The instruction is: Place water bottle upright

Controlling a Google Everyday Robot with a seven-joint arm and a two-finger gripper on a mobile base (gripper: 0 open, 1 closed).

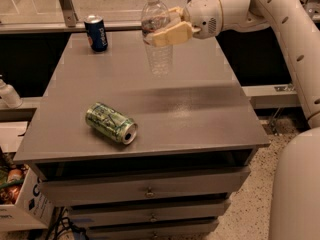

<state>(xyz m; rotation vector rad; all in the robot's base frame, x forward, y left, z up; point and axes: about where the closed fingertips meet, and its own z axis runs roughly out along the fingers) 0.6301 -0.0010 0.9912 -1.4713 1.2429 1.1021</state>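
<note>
Water bottle (159, 58) sits in upper centre of frame, cap up, close to upright w/ a slight lean. Gripper (163, 26) comes in from the right and is clamped on it: one tan finger (172, 34) crosses the front of the bottle at about label height, the other shows behind the bottle's right shoulder. So the bottle is between the fingers, neck and cap sticking out above them, ribbed clear body hanging below. Bottle base shows against the rear-middle part of the grey tabletop (200, 114); can't tell whether it touches the surface or is just above it. White arm (280, 19) runs from the gripper to the upper right corner, then down the right edge.

Counts:
- 1 water bottle, held.
- 2 cans: blue can (96, 32) standing upright at the top's rear left, well apart from the bottle; green can (111, 123) lying on its side front left, open end facing lower right.
- 1 opaque white bottle (7, 94) at the left edge, off the table and lower than its top.
- 1 gripper, 1 arm.
- 3 drawer fronts (145, 189) stacked under the top.
- 1 cardboard box (22, 206) in the lower left corner.
</note>
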